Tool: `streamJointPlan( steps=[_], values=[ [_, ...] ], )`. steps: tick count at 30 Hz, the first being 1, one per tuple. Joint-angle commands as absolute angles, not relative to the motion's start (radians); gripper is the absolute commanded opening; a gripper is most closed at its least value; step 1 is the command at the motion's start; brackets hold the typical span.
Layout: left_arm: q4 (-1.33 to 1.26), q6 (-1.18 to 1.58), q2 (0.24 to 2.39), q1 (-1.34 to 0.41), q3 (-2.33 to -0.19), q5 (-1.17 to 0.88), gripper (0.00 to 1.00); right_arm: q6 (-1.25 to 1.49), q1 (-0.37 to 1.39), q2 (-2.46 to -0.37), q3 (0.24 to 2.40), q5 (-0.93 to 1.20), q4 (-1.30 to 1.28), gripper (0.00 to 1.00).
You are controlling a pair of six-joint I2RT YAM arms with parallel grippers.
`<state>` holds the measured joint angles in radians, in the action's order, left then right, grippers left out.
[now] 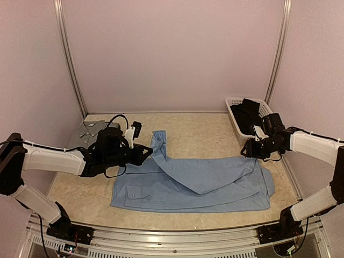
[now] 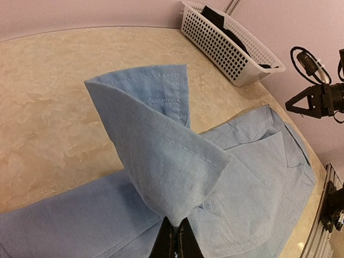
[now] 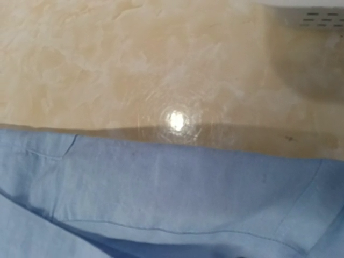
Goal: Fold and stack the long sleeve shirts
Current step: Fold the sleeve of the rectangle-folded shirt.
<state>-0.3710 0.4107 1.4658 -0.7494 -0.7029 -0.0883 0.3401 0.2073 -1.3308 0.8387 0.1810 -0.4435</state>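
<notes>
The left gripper (image 1: 146, 154) is clamping its jaws together on one sleeve (image 2: 161, 161) of the large light blue collared cloth shirt (image 1: 215, 188). In the left wrist view the black fingertips (image 2: 167, 243) are showing at the bottom edge with the blue cloth pinched between them. The buttoned cuff (image 2: 161, 91) is standing up and curling over just beyond the grip. The rest of the shirt is lying spread flat across the middle of the beige marbled table (image 1: 199, 129), and the gripped sleeve is running diagonally over its body from the right side up to the jaws at the left.

The right gripper (image 1: 249, 152) is hanging at the shirt's far right edge, between the shirt and the white plastic mesh basket (image 1: 234, 102). I cannot tell whether its jaws are apart or together. Its own camera is showing none of its fingers, only a blurred seamed edge of blue cloth and bare tabletop. From the left wrist view it is appearing raised off the cloth.

A folded grey shirt (image 1: 87, 132) is sitting at the back left corner, behind the left gripper. A dark garment (image 1: 248, 114) is lying inside the basket.
</notes>
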Motion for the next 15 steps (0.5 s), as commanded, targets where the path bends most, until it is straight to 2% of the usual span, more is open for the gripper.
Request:
streamJointPlan(
  steps=[1,15],
  values=[
    [-0.424,0.426,1.422,-0.774,-0.650,-0.014,0.00,0.332,0.197,-1.353,0.833,0.202,-0.418,0.46],
    [-0.426,0.445,1.440,-0.851,-0.587,0.135,0.00,0.324,0.197,-1.374,0.818,0.225,-0.406,0.46]
  ],
)
